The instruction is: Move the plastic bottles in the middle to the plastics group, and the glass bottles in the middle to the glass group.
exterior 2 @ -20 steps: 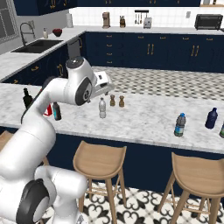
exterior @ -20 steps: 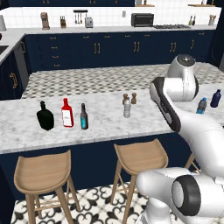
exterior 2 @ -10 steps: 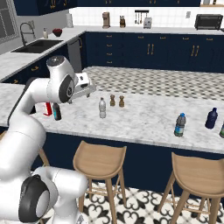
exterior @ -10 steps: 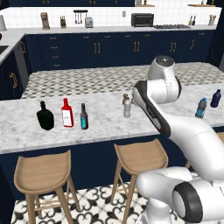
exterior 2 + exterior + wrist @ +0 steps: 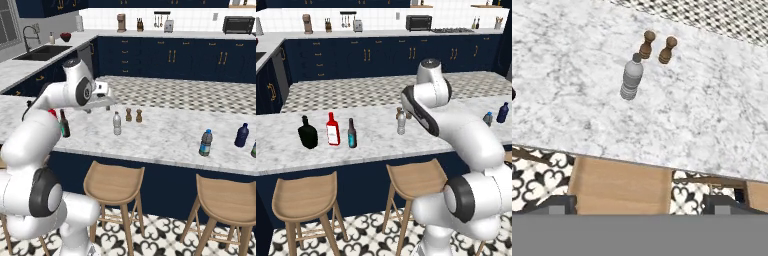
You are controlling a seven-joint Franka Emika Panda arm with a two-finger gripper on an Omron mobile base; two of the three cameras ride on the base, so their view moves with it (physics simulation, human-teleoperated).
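Swinging left, the wide-open gripper [image 5: 107, 102] now hangs above the clear bottle [image 5: 632, 77]; dark bottle [image 5: 352, 133] done, plastics wait.

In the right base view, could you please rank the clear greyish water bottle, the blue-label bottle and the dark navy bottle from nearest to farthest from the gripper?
From the gripper:
1. Clear greyish water bottle, just to its right, mid-counter by the brown shakers.
2. Blue-label bottle, far right, near the front edge.
3. Dark navy bottle, farther right still, a little farther back.

counter [image 5: 371, 145] | 6 bottles (2 shakers [image 5: 657, 46] too) on marble
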